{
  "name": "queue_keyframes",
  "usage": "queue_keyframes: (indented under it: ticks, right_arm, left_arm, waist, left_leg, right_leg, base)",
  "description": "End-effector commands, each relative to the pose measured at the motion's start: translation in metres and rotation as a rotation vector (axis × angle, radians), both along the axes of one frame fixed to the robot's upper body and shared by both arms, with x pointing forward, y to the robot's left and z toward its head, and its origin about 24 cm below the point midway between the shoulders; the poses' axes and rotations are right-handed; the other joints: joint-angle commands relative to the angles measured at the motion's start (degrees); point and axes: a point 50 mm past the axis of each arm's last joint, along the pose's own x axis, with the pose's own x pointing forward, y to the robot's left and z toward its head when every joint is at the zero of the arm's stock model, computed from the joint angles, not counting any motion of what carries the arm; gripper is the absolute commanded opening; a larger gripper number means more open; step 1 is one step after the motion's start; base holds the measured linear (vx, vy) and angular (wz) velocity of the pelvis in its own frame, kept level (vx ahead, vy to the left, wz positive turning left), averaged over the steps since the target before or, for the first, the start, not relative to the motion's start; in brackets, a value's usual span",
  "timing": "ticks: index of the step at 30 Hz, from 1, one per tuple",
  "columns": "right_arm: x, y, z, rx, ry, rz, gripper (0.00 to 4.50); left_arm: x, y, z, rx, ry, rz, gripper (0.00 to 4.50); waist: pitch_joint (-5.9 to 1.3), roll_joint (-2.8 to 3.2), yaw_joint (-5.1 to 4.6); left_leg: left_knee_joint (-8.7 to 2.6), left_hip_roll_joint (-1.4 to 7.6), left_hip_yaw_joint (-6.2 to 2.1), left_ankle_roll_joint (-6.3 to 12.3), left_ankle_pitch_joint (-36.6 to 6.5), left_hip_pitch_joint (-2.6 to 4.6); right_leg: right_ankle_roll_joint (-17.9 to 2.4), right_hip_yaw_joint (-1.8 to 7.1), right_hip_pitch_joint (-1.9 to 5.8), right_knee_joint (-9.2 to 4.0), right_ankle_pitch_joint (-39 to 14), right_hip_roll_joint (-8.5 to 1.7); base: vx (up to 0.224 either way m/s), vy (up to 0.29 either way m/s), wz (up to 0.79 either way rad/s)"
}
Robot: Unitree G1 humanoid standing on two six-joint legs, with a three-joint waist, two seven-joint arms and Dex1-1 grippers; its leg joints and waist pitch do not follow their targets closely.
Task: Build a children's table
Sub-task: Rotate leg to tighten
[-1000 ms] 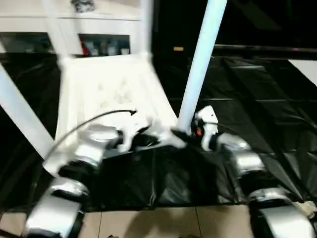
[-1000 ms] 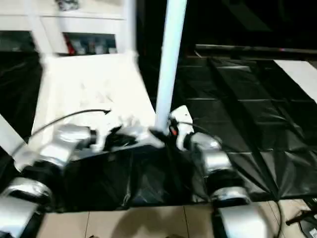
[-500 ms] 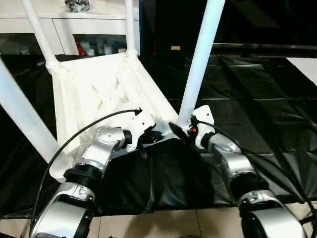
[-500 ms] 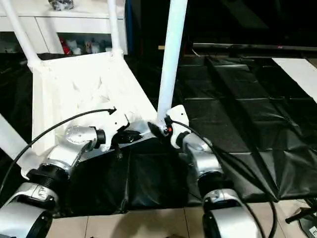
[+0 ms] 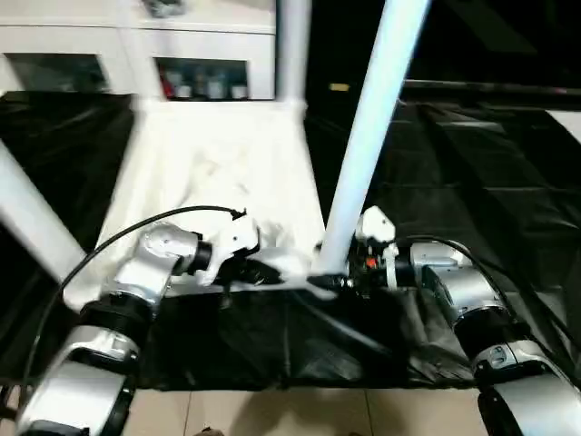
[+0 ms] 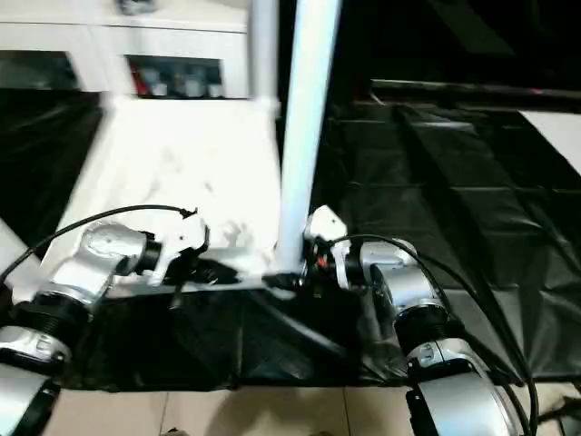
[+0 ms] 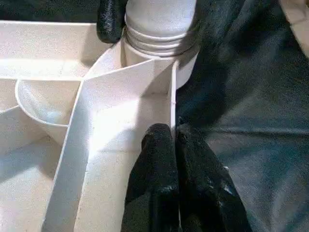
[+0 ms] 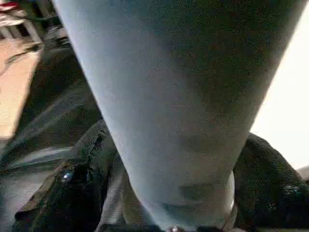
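Tabletop (image 5: 218,173) lies upside down on black sheeting (image 5: 472,173) over a work table, ribbed underside up.

L to R:
- Leg at L edge (image 5: 32,222), white tube, rising at a slant from near-L corner of tabletop.
- L end effector (image 7: 175,140): black fingers together, pinching the thin edge wall of the tabletop, just short of the near-R corner socket (image 7: 159,43). In head view it sits at the near edge of tabletop, L of the near-R leg. Tabletop held.
- Far leg (image 5: 292,45), upright at far-R corner.
- Near-R leg (image 5: 368,136), white tube, standing in near-R corner socket, leaning slightly R toward the top.
- R end effector (image 5: 340,282): at base of near-R leg. R wrist view: 1 black finger (image 8: 72,188) on each side of the tube, fingers apart around it; contact w/ tube can't tell.
- White cabinet (image 5: 109,54) w/ glass doors behind tabletop, far L.
- Tiled floor (image 5: 272,413) strip along near edge of sheeting.
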Motion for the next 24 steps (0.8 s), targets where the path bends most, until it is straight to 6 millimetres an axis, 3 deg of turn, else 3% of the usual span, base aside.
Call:
queue_keyframes:
  ticks: [1, 8, 15, 19, 21, 22, 24]
  right_arm:
    - [-0.009, 0.023, -0.001, 0.0, 0.033, 0.174, 3.2]
    - [-0.016, 0.026, -0.002, -0.012, 0.108, 0.288, 2.68]
    - [-0.017, 0.028, -0.005, 0.027, 0.119, 0.246, 2.63]
    - [-0.01, 0.029, -0.005, 0.077, 0.075, 0.092, 2.63]
    - [0.003, 0.03, -0.008, 0.081, 0.011, -0.157, 2.62]
    - [0.003, 0.03, -0.008, 0.081, 0.011, -0.157, 2.62]
    - [0.011, 0.029, -0.014, 0.068, -0.003, -0.362, 2.6]
  left_arm:
    - [0.001, -0.015, 0.001, -0.009, -0.001, -0.05, 0.0]
    - [0.002, -0.015, 0.002, -0.013, 0.018, -0.084, 0.0]
    - [0.003, -0.017, 0.002, -0.024, 0.014, -0.06, 0.0]
    - [0.007, -0.016, 0.001, -0.033, -0.024, 0.031, 0.0]
    - [0.012, -0.021, 0.001, -0.063, -0.07, 0.136, 0.0]
    - [0.012, -0.021, 0.001, -0.063, -0.07, 0.136, 0.0]
    - [0.014, -0.029, -0.001, -0.087, -0.095, 0.203, 0.0]
  waist:
    - [-3.05, 0.04, -0.11]
    - [-3.34, 0.06, 0.57]
    - [-3.33, 0.07, 0.6]
    - [-3.09, 0.01, 0.6]
    - [-2.75, -0.15, 0.34]
    - [-2.67, -0.07, 0.08]
    - [-2.69, -0.31, -0.38]
  left_leg:
    - [-3.86, 0.69, 0.59, 2.57, -14.0, 0.16]
    - [-3.53, 0.6, 0.71, 3.49, -10.5, 0.12]
    - [-3.66, 0.61, 0.63, 2.54, -11.6, 0.18]
    - [-3.82, 0.65, 0.61, 2.09, -12.5, 0.16]
    - [-4.14, 0.69, 0.48, 0.71, -15.3, 0.42]
    - [-4.21, 0.5, 0.21, -0.28, -17.2, 0.63]
    - [-4.4, 0.44, -0.01, -0.89, -16.4, 0.28]
  right_leg:
    - [-14.1, 2.16, 3.07, -3.96, -12.2, -2.28]
    - [-15.2, 2.14, 3.17, -3.39, -6.7, -2.22]
    - [-14.4, 2.14, 3.24, -3.61, -9.4, -2.3]
    - [-13.8, 2.15, 3.11, -3.85, -11.5, -2.35]
    - [-11.6, 2.23, 2.67, -4.71, -18.8, -2.67]
    - [-10.3, 2.19, 2.46, -5.07, -23.3, -2.78]
    - [-8.6, 2.16, 2.57, -5.23, -25.4, -2.8]
  base:
    - [0.0, 0.0, 0.0]
    - [0.0, 0.0, 0.0]
    - [0.0, 0.0, 0.0]
    - [0.0, 0.0, 0.0]
    - [0.0, 0.0, 0.0]
    - [0.0, 0.0, 0.0]
    - [0.0, 0.0, 0.0]
